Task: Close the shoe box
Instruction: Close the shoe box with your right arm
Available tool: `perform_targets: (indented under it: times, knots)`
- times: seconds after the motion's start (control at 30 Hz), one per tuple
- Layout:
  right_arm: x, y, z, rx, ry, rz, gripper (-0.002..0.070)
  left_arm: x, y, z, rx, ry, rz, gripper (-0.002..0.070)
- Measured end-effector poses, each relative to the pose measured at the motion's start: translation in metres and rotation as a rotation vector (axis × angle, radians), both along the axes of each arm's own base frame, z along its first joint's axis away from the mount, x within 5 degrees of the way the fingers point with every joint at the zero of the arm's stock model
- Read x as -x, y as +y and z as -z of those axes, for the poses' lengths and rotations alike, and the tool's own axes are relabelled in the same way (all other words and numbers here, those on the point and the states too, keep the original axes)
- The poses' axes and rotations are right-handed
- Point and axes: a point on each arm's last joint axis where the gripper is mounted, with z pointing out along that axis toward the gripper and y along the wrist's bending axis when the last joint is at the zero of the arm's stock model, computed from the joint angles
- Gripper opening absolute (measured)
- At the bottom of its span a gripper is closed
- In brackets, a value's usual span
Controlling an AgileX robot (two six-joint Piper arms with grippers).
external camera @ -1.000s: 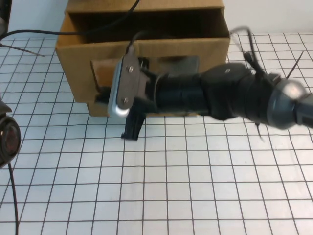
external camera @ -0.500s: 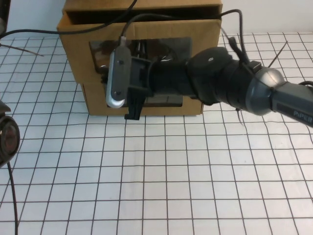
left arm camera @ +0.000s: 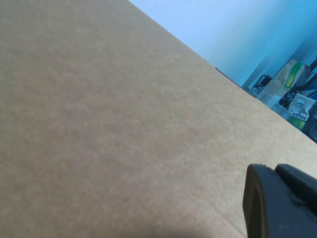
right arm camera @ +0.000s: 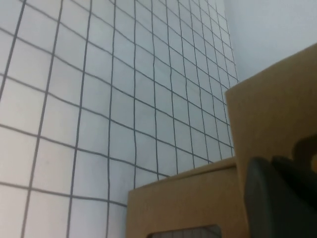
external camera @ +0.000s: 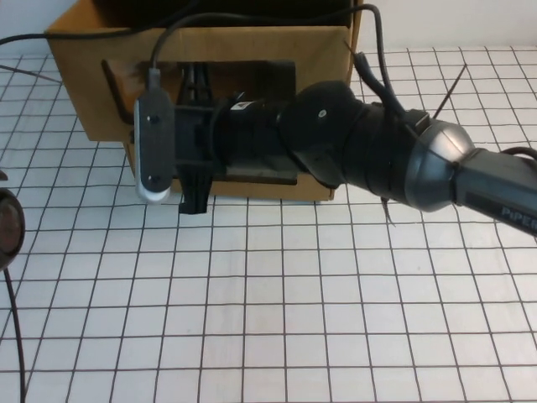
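Observation:
The shoe box (external camera: pixel 75 92) is brown cardboard and stands at the back of the gridded table. Its clear window (external camera: pixel 270 80) faces me. The drawer front sticks out from the box's shell. My right arm reaches across the box front, and my right gripper (external camera: pixel 195 195) points mostly level at the left part of the window. The white pull tab is hidden behind the arm. In the right wrist view the box (right arm camera: pixel 178 208) fills the lower part beside the right gripper (right arm camera: pixel 277 198). My left gripper (left arm camera: pixel 280 203) is close over a flat cardboard face (left arm camera: pixel 99 124) of the box.
The white gridded table (external camera: pixel 277 311) spreads out in front of the box. A dark part of the left arm (external camera: pixel 5 227) sits at the left edge. Black cables (external camera: pixel 50 38) run over the box top.
The drawer front still sticks out from the shell. The right arm has pushed forward and to the left, and only the upper part of the box has slid left with it.

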Motion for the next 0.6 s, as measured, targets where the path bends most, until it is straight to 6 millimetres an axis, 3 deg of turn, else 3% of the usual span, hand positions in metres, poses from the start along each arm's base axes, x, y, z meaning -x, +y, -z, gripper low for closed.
perform_targets:
  times: [0.2,0.4,0.6]
  knots:
    - [-0.015,-0.021,0.007,-0.029,0.194,0.002,-0.0014,0.000,-0.005,0.002,0.008,0.009,0.019,-0.0002]
    - [-0.042,-0.048,0.026,-0.032,0.374,0.037,-0.0013,0.001,-0.011,0.006,0.014,0.026,0.044,-0.0002]
    - [-0.044,-0.046,0.044,-0.048,0.538,0.062,-0.0013,0.001,-0.011,0.006,0.014,0.027,0.046,-0.0002]
